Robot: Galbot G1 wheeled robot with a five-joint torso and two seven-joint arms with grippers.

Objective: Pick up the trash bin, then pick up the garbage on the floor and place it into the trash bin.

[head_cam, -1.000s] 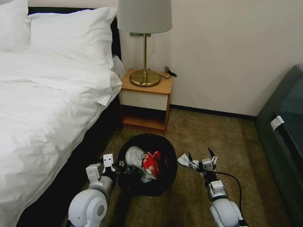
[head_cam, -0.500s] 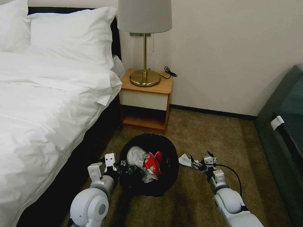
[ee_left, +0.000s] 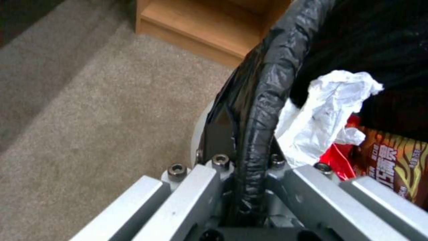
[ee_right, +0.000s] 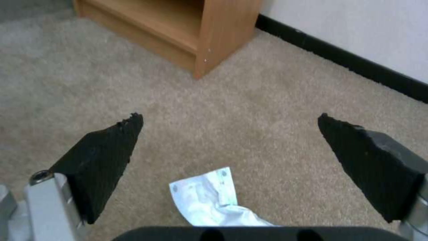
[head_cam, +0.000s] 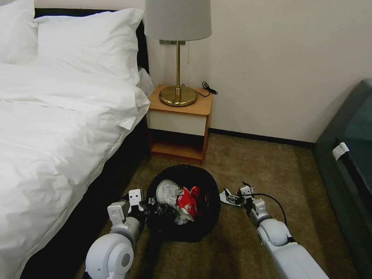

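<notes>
Trash bin (head_cam: 185, 228) sits on the carpet before the nightstand (head_cam: 179, 124), beside the bed (head_cam: 50, 128), already holding tissues and a red packet (head_cam: 186, 201). Left gripper (ee_left: 249, 174) clamps its rim. Right gripper (head_cam: 235, 195) hovers spread wide over a white scrap (ee_right: 209, 197) just beside the bin.
</notes>
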